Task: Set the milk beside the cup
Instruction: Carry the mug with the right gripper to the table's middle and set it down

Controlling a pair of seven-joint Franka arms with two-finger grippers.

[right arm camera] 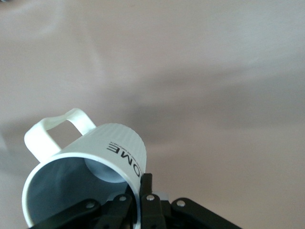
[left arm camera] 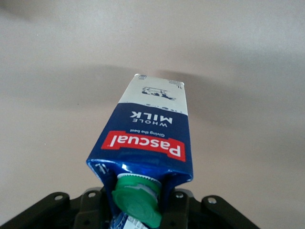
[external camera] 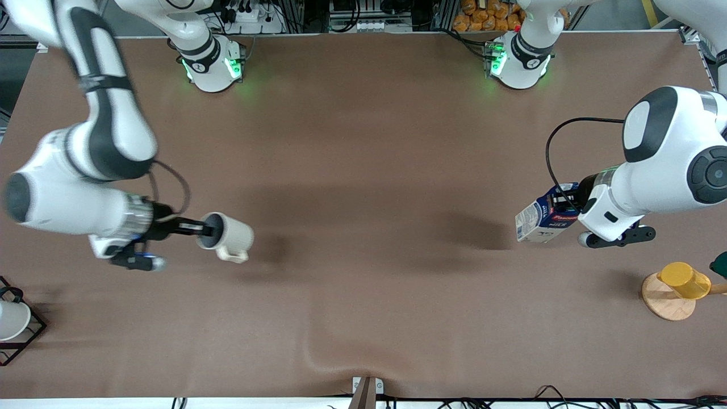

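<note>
**Both items airborne, tilted grips**

The right gripper (external camera: 199, 230) is pinching the cup (external camera: 227, 237) by its rim, tipped sideways above the table (external camera: 363, 170); slippage is likely. The left gripper (external camera: 573, 200) is clamping the milk (external camera: 544, 220) at its capped end, seemingly aloft and risking toppling on release.

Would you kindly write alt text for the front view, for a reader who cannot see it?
Two robot arms hold objects above a brown table: the right gripper grips the rim of a tilted cream cup, and the left gripper holds a tilted blue milk carton.
</note>
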